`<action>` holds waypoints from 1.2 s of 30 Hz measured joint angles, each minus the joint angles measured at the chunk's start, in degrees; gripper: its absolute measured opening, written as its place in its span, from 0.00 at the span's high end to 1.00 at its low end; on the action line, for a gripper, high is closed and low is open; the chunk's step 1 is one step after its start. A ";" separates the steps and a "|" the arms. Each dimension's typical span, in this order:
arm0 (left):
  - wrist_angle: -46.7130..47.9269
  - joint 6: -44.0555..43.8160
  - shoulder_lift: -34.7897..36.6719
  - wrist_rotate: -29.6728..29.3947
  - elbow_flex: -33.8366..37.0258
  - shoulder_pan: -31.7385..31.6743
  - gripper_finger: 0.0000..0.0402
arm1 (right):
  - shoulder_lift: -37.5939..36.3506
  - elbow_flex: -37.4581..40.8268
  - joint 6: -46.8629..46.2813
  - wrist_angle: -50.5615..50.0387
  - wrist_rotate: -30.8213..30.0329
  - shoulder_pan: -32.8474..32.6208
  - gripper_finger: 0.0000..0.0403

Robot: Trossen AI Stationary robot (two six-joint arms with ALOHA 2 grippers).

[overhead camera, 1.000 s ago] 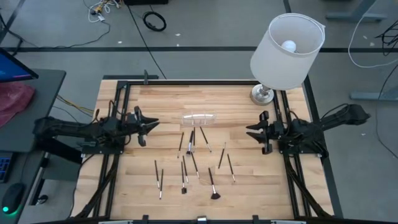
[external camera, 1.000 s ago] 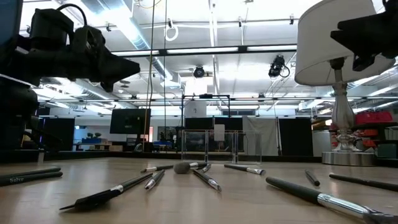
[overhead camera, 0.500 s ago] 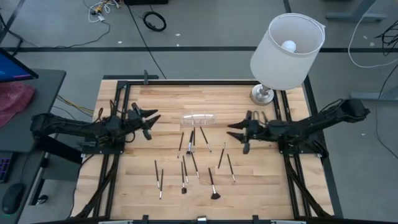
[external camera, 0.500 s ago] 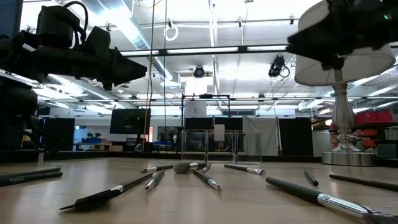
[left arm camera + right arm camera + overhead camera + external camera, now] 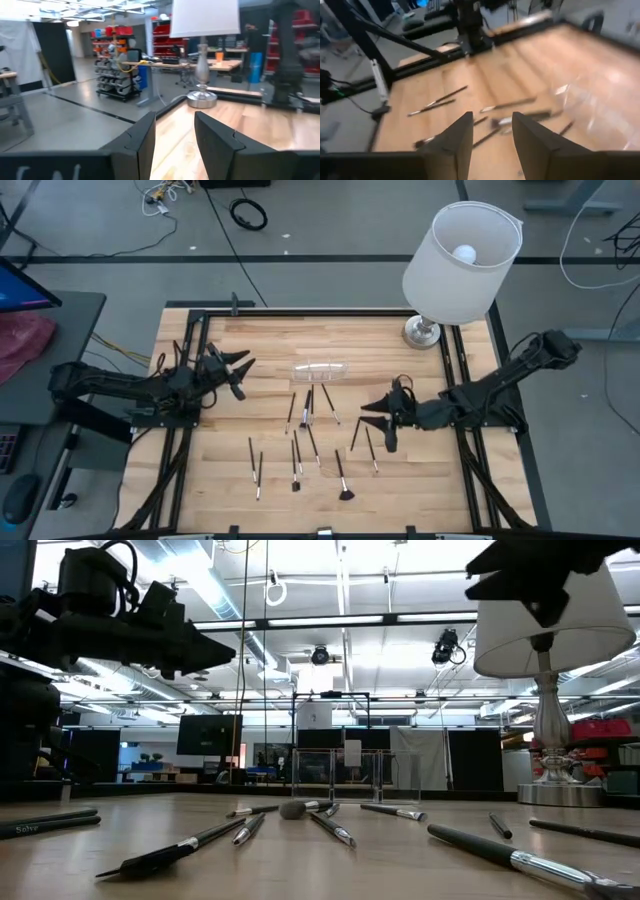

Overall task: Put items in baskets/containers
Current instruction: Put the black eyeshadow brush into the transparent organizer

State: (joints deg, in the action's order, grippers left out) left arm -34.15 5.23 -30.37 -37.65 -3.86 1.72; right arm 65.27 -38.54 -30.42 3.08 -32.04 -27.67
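Opening stage, by the look of it: nothing yet in the clear plastic cup point(image 5: 320, 370), standing upright toward the far middle of the worktop point(image 5: 260, 345). Makeup brushes point(image 5: 308, 408) scattered loose on the wood just nearer than the cup, a tight bunch in the middle, more strewn toward the near edge, fan brush point(image 5: 343, 480) nearest of all. None lifted.

Right claw point(image 5: 383, 422) reaching in over the right-hand brushes, fingers parted, nothing between them in the wrist view point(image 5: 490, 135); two brushes point(image 5: 361, 438) at its tips as seen from above. Well above the wood, not on it.

Left claw point(image 5: 238, 370) raised near the left rail, well apart from cup and brushes, fingers parted and empty point(image 5: 172, 145).

White-shaded lamp point(image 5: 455, 265) at the far right corner, clear of the work.

Step in hand, judged: approach for a first pick on the right. Next likely needed: settle over one brush handle, close across it. Cup upright; no righting needed before loading.
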 joint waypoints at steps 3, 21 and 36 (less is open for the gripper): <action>-1.24 0.83 0.00 -0.92 0.00 0.00 0.65 | 1.86 0.02 -9.69 -6.14 -0.06 -1.84 0.65; 1.21 1.36 0.00 -1.35 -0.04 0.00 0.65 | 24.54 0.07 -26.88 -14.04 -0.01 -6.89 0.65; 1.86 1.32 0.00 -1.77 -0.07 0.02 0.65 | 31.93 0.07 -34.18 -12.40 -3.54 -6.79 0.65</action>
State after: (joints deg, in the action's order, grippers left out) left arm -32.29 6.55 -30.37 -39.42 -3.92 1.73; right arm 97.19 -38.48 -64.60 -9.32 -35.58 -34.46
